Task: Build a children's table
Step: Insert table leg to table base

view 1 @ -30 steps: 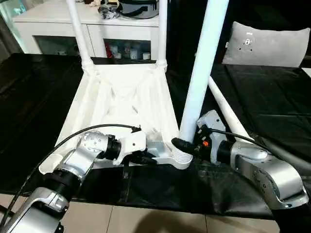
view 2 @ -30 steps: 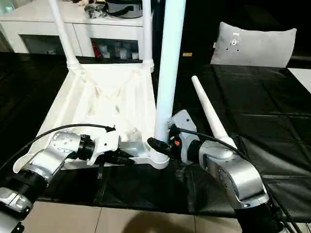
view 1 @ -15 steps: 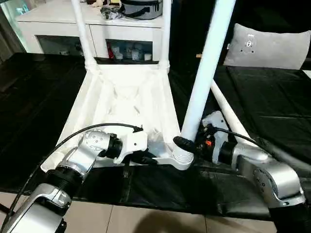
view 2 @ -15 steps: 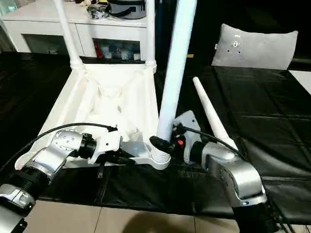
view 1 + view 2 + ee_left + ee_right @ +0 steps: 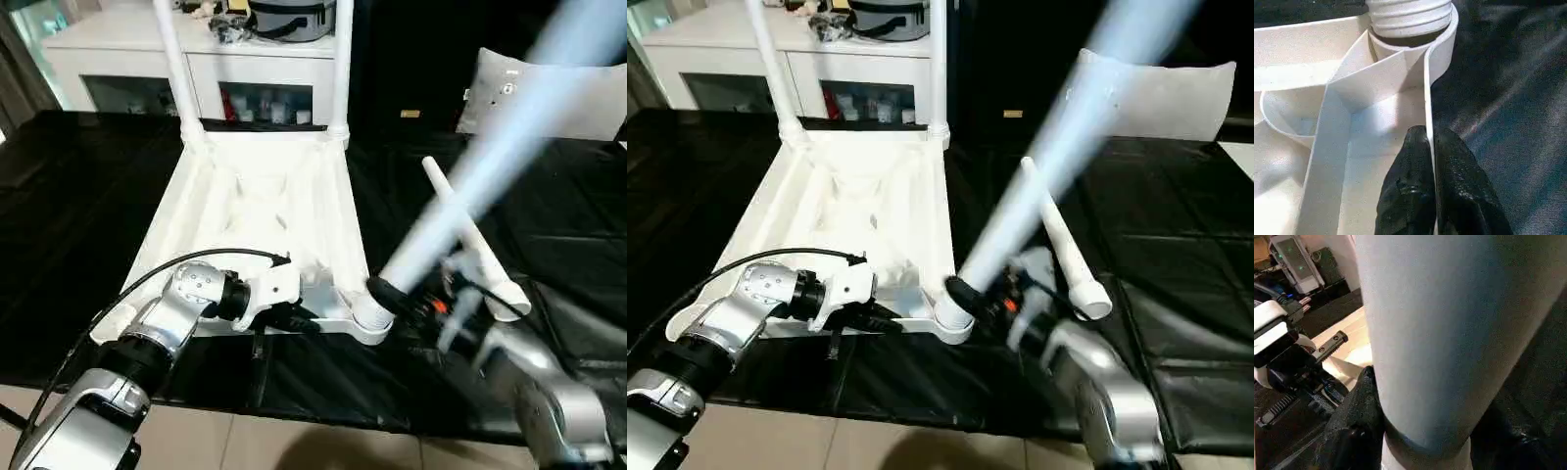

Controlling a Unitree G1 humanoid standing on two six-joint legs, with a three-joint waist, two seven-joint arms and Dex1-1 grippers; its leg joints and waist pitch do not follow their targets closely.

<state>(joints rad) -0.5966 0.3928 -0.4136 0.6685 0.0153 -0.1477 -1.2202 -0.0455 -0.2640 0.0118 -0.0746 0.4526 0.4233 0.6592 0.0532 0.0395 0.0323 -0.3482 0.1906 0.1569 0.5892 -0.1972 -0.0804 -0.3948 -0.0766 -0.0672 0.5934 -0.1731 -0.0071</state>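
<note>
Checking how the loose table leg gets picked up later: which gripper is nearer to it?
Right. The right gripper, clamped on the tilted leg at the near corner socket, sits just beside the loose leg; the left gripper pinches the tabletop's rim, farther away.

tilted leg (image 5: 490,166) motion-blurred, top cut off

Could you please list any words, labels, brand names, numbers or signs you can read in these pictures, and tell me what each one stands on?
No text can be read anywhere.
Grey-white cushion: a small dark mark near its top corner, too small and blurred to read.
Items behind the white cabinet's glass doors: any labels are too small to read.
Upturned table top, its legs and both grippers: no lettering to be seen.
</note>
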